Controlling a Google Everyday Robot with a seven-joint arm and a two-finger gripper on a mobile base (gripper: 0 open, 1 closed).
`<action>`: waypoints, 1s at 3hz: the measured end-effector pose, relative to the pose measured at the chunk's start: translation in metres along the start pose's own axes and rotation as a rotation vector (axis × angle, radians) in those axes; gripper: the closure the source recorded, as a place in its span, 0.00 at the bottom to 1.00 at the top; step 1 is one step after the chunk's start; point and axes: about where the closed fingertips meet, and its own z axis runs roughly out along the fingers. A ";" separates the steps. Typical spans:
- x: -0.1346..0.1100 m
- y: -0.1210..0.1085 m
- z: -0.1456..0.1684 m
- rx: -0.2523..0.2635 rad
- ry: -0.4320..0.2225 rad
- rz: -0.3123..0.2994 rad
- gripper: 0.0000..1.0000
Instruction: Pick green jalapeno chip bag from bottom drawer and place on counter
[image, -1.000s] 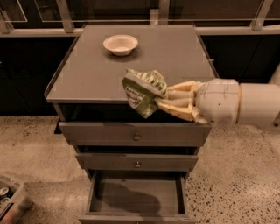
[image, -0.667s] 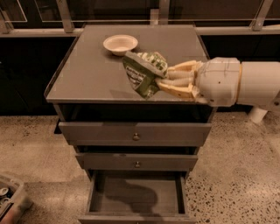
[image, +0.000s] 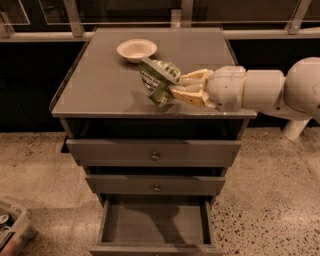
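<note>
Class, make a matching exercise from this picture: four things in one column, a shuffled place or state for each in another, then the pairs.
1 chip bag
2 bowl
3 bottom drawer
4 claw

A pulled open
B above the counter, shut on the chip bag
C green, gripped at one end
D white, at the counter's back

Pairs: 1-C, 2-D, 3-A, 4-B

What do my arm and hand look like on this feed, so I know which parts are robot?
The hand, over the right front of the counter, has pale cream-yellow, segmented fingers. Behind it, a rounded white wrist housing joins a smooth white cylindrical arm ending in a bulbous joint. No cables show.
</note>
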 end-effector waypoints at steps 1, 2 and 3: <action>0.031 -0.005 0.028 -0.022 0.004 0.060 1.00; 0.044 -0.014 0.047 -0.016 0.024 0.063 1.00; 0.045 -0.028 0.058 0.009 0.042 0.053 1.00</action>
